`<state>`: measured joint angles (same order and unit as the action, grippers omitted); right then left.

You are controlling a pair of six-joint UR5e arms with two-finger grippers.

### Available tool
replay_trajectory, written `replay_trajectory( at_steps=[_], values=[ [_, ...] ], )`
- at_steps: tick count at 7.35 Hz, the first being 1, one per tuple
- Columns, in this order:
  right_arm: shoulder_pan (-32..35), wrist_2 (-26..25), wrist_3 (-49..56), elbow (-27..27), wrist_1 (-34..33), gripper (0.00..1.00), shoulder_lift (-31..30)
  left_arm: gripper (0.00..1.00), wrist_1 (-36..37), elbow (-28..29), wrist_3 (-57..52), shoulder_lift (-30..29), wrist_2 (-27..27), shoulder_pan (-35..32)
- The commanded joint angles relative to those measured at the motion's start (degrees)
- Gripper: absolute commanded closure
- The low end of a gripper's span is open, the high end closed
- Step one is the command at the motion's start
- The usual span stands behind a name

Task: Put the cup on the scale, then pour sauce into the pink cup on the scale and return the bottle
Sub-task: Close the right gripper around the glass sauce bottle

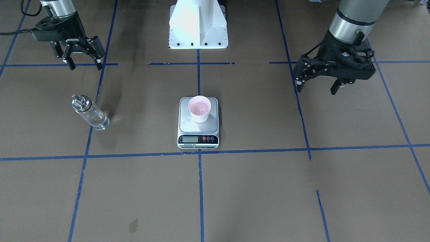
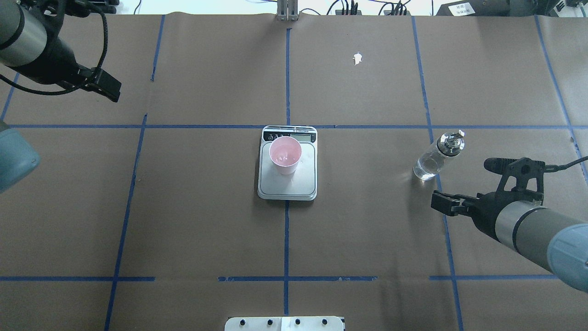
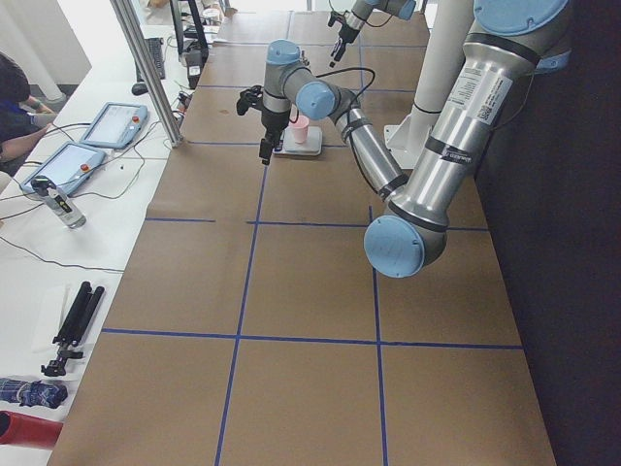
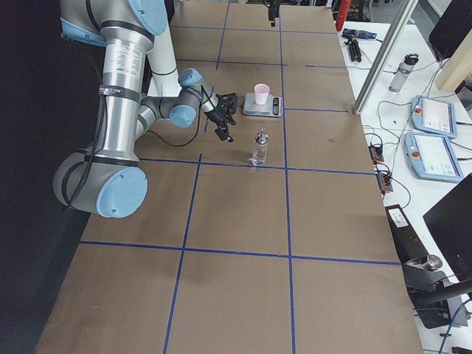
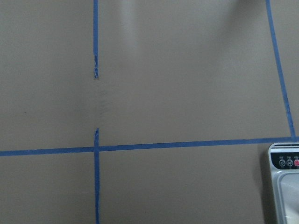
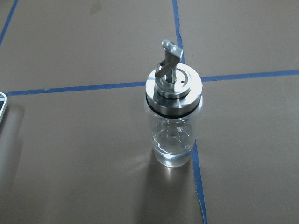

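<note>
Pink cup point(image 1: 199, 109) on the scale point(image 1: 188, 125), bottle point(image 1: 90, 112) standing at its 9 o'clock.
Front view: I read ROBOTIQ on my right gripper point(image 1: 85, 65), which hangs at the bottle's 12 o'clock, fingers spread wide and empty. My left gripper point(image 1: 316, 88) is equally agape, holding nothing. Right wrist view: bottle upright across a blue tape line point(image 6: 93, 87).

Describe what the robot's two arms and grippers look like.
The left arm and the right arm are silver-grey tubes with pale blue joint caps. The left gripper and right gripper are black, with two fingers each. The right one bears white ROBOTIQ lettering, and a black cable runs to its wrist.
</note>
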<state>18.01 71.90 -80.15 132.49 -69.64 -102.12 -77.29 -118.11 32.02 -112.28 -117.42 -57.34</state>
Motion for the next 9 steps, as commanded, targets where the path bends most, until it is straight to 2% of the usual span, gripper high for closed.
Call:
replay_trajectory(
  at_steps=[1,2,3,4,6,9],
  values=[
    [-3.5,-11.5,0.0,-2.4,0.3,0.00,0.3,0.00,-0.4,0.1,-2.3,1.5,0.1,-0.6],
    [-4.7,-16.6,0.0,-5.5,4.3,0.00,0.0,0.00,-0.4,-0.1,-2.6,2.2,0.3,-0.6],
    [-5.6,-20.2,0.4,-11.8,14.3,0.00,-0.1,0.00,-0.5,-0.1,-6.0,2.8,0.5,-0.8],
    [-6.4,-22.1,1.3,-15.6,22.4,0.00,-1.6,0.00,-0.5,0.0,-8.8,3.6,0.5,-2.2],
    [-6.9,-27.4,4.3,-16.8,24.2,0.00,-2.6,0.00,-0.5,0.2,-10.1,3.8,0.5,-3.1],
    [-7.6,-31.5,4.2,-19.5,24.2,0.00,-0.9,0.00,-0.5,0.3,-10.0,3.8,0.5,-3.2]
  ],
)
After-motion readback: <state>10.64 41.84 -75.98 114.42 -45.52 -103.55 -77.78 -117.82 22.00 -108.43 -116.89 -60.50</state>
